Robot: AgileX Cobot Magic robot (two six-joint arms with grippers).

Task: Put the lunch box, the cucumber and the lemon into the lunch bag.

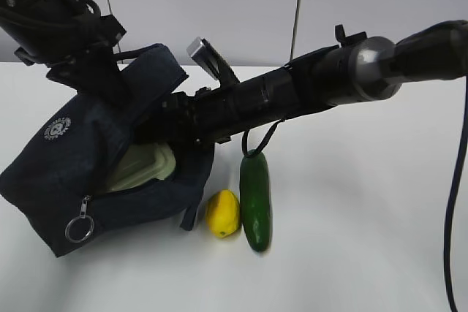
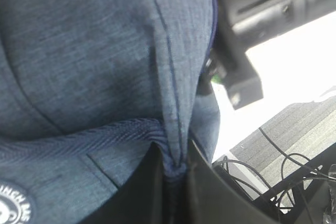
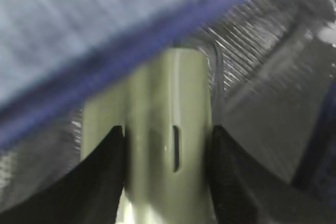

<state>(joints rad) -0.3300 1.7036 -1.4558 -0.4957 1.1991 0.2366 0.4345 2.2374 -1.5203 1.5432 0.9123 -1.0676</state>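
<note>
Where it lies beside the lemon (image 1: 223, 214), cucumber (image 1: 256, 200) points front-to-back.

You see the navy lunch bag (image 1: 66, 158) lying open-mouthed, the sage-green lunch box (image 1: 142, 168) partly inside; the yellow lemon (image 1: 222, 214) and dark cucumber (image 1: 256, 200) lie just beside it.
</note>
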